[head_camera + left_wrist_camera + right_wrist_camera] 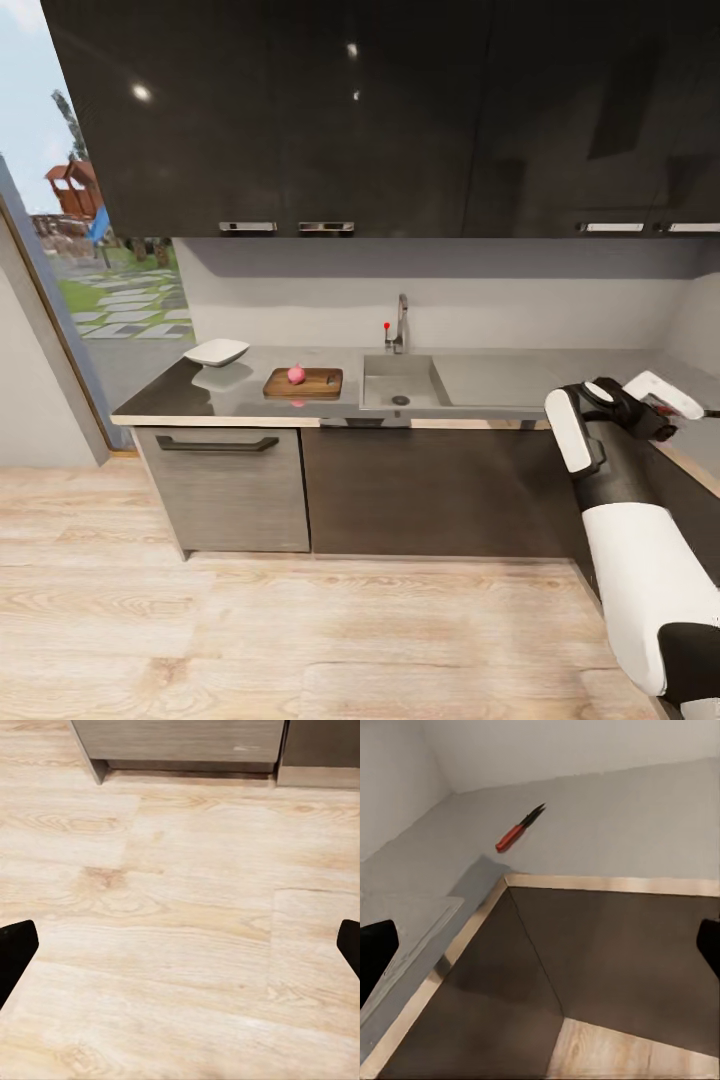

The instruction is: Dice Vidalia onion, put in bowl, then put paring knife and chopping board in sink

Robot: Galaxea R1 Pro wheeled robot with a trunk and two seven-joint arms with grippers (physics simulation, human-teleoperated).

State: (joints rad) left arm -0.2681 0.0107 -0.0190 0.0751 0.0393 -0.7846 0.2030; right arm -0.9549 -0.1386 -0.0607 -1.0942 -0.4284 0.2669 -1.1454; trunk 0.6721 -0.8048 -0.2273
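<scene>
The Vidalia onion (297,374) was a small pink, rounded, whole thing lying on the chopping board (303,383), near the board's middle. The board lay flat on the countertop (170,398), just left of the sink (402,381) and apart from its rim. To the left of the board, near but not touching, stood the white bowl (216,352), at the far left end of the worktop. The sink's basin held only its round drain, with the drainboard wing stretching right and the chrome tap (399,323) with its red knob at the far edge.

The paring knife (518,829) lay flat on the grey worktop near the corner where two walls met, red handle towards the counter's pale front edge, dark blade pointing away towards the far wall.

The right gripper (540,945) hung over the dark cabinet fronts at the counter's corner, well short of the knife; its fingers (375,956) stood wide apart with nothing between them. In the head view the right arm (610,470) reached towards the right end of the worktop.

The left gripper (180,949) pointed down at the pale plank floor (187,915), its fingers likewise spread and empty, with the cabinet bases at the far edge.
</scene>
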